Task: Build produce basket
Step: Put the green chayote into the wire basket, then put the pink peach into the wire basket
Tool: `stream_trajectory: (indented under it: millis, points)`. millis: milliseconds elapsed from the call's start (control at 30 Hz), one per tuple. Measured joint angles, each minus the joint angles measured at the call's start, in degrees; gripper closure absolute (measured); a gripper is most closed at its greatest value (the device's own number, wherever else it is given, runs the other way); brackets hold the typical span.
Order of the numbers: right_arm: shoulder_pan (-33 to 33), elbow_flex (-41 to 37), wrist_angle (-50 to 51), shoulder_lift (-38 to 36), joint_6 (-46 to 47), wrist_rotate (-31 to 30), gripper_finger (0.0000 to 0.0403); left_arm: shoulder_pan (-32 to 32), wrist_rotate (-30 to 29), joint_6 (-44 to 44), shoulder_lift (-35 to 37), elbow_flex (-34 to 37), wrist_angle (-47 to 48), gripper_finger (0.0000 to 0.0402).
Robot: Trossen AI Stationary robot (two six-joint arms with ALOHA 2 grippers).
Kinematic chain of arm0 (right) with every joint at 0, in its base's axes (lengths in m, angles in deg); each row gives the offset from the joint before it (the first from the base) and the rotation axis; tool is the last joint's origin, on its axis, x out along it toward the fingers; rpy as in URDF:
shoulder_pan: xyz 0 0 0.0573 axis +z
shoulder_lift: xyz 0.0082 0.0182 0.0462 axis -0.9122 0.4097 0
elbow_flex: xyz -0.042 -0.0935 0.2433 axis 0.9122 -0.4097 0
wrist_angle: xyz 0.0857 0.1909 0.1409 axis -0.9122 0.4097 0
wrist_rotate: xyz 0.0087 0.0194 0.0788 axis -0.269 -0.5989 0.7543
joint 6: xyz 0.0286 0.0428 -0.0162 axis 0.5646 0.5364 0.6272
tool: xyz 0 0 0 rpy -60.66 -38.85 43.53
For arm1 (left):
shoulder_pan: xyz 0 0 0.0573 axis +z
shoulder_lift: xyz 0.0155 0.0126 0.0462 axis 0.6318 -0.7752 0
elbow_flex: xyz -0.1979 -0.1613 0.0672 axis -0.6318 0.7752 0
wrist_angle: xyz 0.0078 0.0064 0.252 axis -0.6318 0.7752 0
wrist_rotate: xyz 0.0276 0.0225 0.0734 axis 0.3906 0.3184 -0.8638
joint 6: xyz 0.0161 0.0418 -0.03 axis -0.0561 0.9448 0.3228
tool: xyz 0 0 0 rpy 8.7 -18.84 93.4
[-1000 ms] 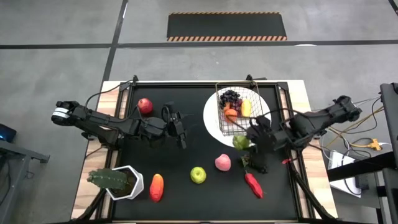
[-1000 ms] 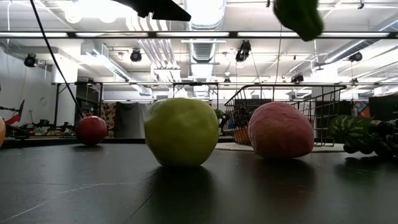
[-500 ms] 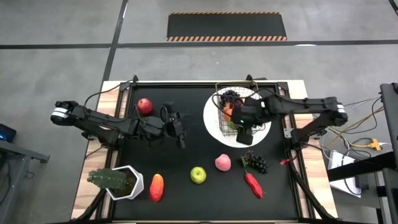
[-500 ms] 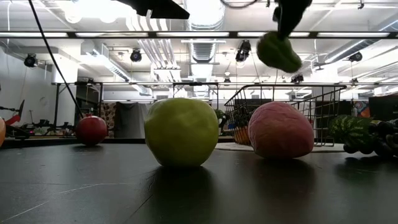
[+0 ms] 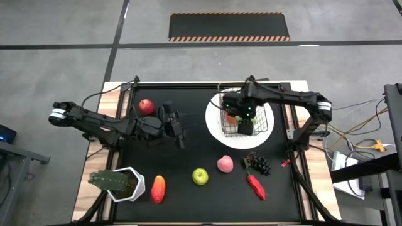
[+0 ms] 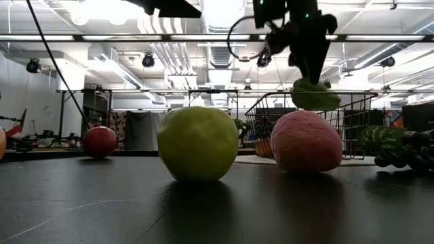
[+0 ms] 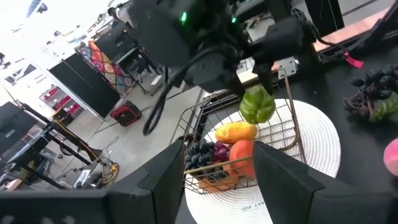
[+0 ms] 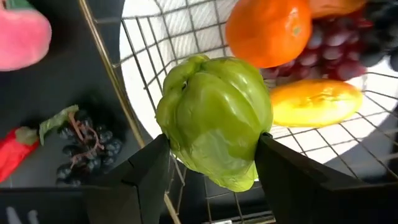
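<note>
The wire basket [image 5: 227, 129] stands on a round white plate [image 5: 217, 129] at the far right of the table. It holds dark grapes [image 8: 329, 43], an orange [image 8: 268, 31] and a yellow mango [image 8: 314, 102]. My right gripper [image 5: 246, 120] hangs over the basket, shut on a green pepper [image 8: 214, 118] that also shows in the low view [image 6: 315, 95]. My left gripper [image 5: 180, 132] stands open mid-table, left of the plate, with nothing between its fingers [image 7: 165, 180]. A green apple [image 5: 200, 176], a pink peach [image 5: 225, 164], loose grapes [image 5: 257, 163] and a red pepper [image 5: 255, 186] lie on the mat. My right gripper pinches the green pepper by two opposite sides of its body [image 8: 252, 146] between its two fingers [image 8: 283, 174]. The fingers come from above, pointing down. The pepper hangs below them about level with the basket's rim [image 6: 352, 95], clear of the fruit inside.
A red apple [image 5: 146, 106] lies at the far left. A cactus in a white pot [image 5: 119, 183] and an orange-red fruit [image 5: 157, 188] sit near the front left. Bare mat lies between my left gripper and the front fruits.
My right gripper has carried the green pepper from above the mat by the loose grapes toward the far edge, over the basket. It has sunk and tipped until it points straight down. The pepper now hangs at rim height.
</note>
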Motion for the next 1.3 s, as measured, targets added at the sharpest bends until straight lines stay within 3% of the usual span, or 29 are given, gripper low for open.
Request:
stream_trajectory:
  millis: [433,600,1033,1300]
  points:
    - [-7.47,-0.22,-0.1,5.91,-8.1,3.61,0.0194,-0.02,-0.07,-0.27,0.1,0.0,2.32,0.0228]
    - [-8.63,-0.46,-0.24,7.78,-9.66,8.16,0.0194,-0.02,-0.1,-0.3,0.1,0.0,2.28,0.0228]
    - [-8.64,-0.31,-0.33,6.92,-7.93,8.66,0.0193,-0.02,-0.14,-0.3,0.1,0.0,2.29,0.0228]
    - [-8.33,0.24,-0.29,1.83,-0.28,8.67,0.0193,-0.02,-0.14,-0.3,0.1,0.2,2.32,0.0228]
